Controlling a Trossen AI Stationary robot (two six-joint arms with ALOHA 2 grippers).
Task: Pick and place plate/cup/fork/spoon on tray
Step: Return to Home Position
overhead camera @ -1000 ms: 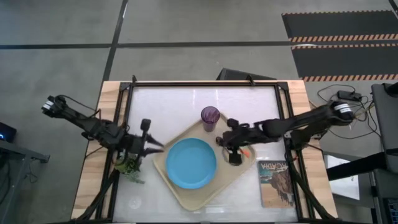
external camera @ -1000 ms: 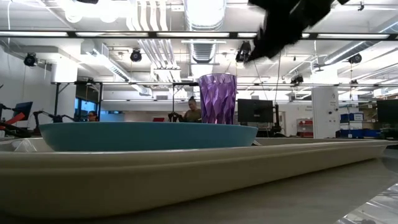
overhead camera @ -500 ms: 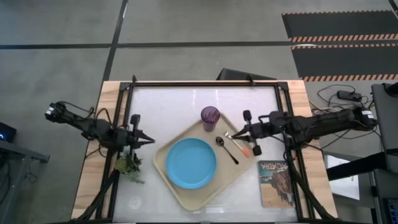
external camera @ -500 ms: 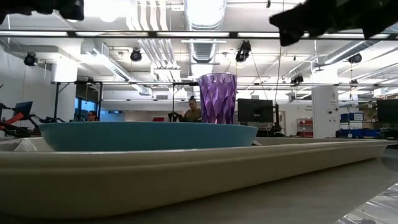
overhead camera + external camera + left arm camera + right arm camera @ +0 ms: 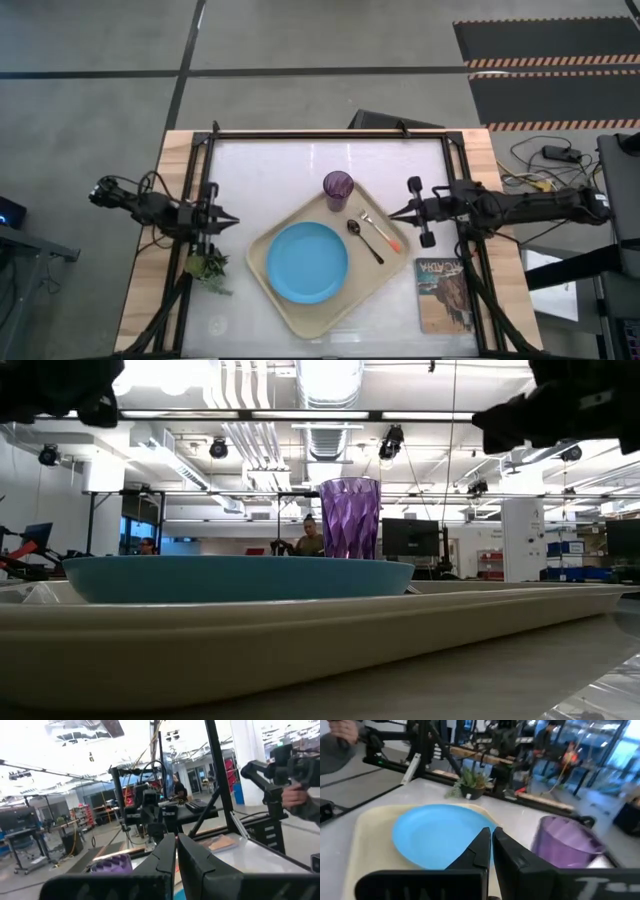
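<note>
- worktop [image 5: 300, 170]: white sheet on a pale wooden board, edged by a black frame;
- book [image 5: 441, 293]: printed cover up, lying flat at the worktop's right edge;
- small green plant [image 5: 206, 266]: at the worktop's left edge;
- floor [image 5: 90, 90]: grey, crossed by dark lines; a black mat [image 5: 545, 60] with orange-striped edges lies on it, far right;
- cables [image 5: 545, 160]: loose on the floor right of the worktop;
- person [image 5: 312, 538]: seated far back in the room, near a dark monitor [image 5: 411, 538].

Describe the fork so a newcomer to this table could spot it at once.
Find the beige tray in the middle of the table; right of its blue plate, toward the right arm, two utensils lie side by side. The fork is the outer one, with an orange handle and silvery tines, unlike the all-dark spoon beside it.
</note>
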